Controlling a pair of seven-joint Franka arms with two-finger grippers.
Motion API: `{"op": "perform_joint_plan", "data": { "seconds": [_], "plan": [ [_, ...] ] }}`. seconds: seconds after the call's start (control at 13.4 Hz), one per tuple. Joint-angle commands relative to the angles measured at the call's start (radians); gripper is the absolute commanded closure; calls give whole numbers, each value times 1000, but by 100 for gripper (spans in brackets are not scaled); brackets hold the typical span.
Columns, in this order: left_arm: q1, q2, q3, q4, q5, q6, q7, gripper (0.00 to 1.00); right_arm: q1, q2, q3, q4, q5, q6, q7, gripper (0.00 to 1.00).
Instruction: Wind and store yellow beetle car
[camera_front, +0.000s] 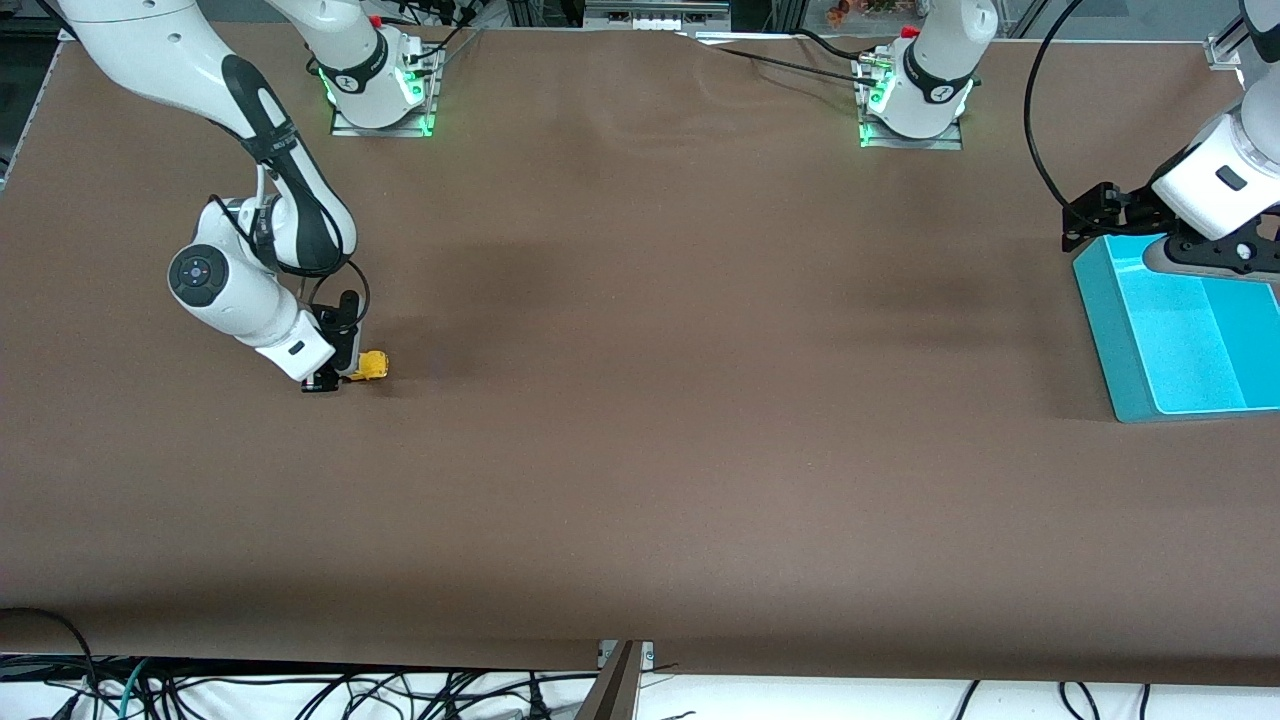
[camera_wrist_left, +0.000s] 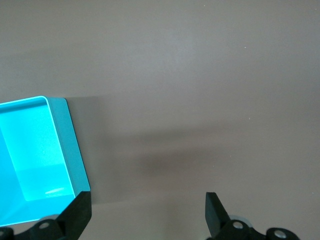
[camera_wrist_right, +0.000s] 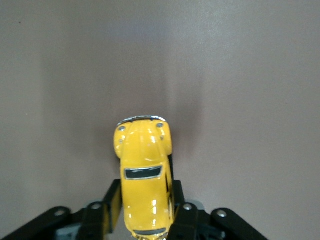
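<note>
While clamped, yellow beetle car (camera_wrist_right: 145, 175) fills right tool (camera_wrist_right: 147, 210).

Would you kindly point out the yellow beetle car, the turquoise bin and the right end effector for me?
yellow beetle car (camera_wrist_right: 145, 175): right wrist view, on its roof.
turquoise bin (camera_front: 1105, 330): front view, on its outer wall.
right end effector (camera_wrist_right: 146, 210): right wrist view, midway between its fingertips, shut on the car.

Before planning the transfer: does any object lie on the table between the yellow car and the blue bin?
Nothing visible does. The right gripper is shut on the yellow beetle car at the right arm's end; the table is bare up to the turquoise bin. The left gripper waits, open, over the bin's edge.
</note>
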Motion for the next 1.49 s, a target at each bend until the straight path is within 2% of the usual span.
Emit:
{"op": "perform_joint_plan", "data": {
  "seconds": [0.0,0.37,0.89,1.19,1.27,1.34,1.41],
  "plan": [
    [1,12,-1,28,10,-21,-1,0,-4,-27,3,-32,6,17,-21,95],
    [1,12,-1,28,10,-21,-1,0,-71,-6,2,-34,11,17,-76,94],
    [1,12,-1,30,10,-21,-1,0,-326,45,5,-18,12,46,-336,92],
    [3,12,-1,28,10,-21,1,0,-355,63,7,-3,14,62,-350,89],
    [4,12,-1,28,10,-21,1,0,-354,62,11,-3,14,61,-350,71],
    [3,12,-1,28,10,-27,1,0,-354,60,13,6,15,55,-345,25],
    [3,12,-1,28,10,-30,1,0,-354,57,14,19,15,46,-346,0]
  ]
}}
